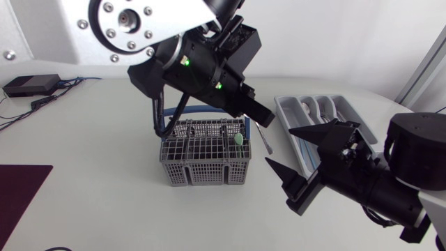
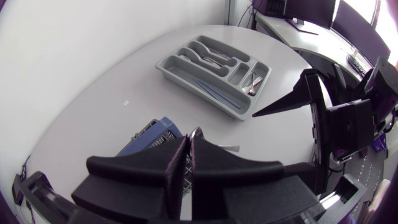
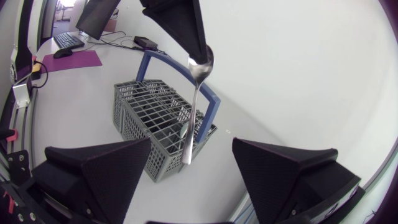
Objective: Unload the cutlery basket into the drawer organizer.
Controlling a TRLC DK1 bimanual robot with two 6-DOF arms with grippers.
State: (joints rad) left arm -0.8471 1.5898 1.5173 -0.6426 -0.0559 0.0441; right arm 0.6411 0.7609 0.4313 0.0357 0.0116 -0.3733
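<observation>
The grey wire cutlery basket (image 1: 205, 162) with a blue handle stands mid-table; a green utensil (image 1: 239, 139) sticks out of its right end. My left gripper (image 1: 259, 114) hangs above the basket's right side, shut on the bowl of a metal spoon (image 3: 194, 106), whose handle hangs down. In the left wrist view its fingers (image 2: 177, 163) are pressed together. My right gripper (image 1: 301, 150) is open just right of the basket, and the spoon hangs ahead of the gap between its fingers (image 3: 99, 168). The grey drawer organizer (image 1: 284, 107) lies at the back right and holds several pieces of cutlery.
A black box (image 1: 31, 85) with cables sits at the table's back left. A dark purple mat (image 1: 21, 187) lies at the front left edge. My right arm's body covers the front of the organizer (image 2: 180, 70).
</observation>
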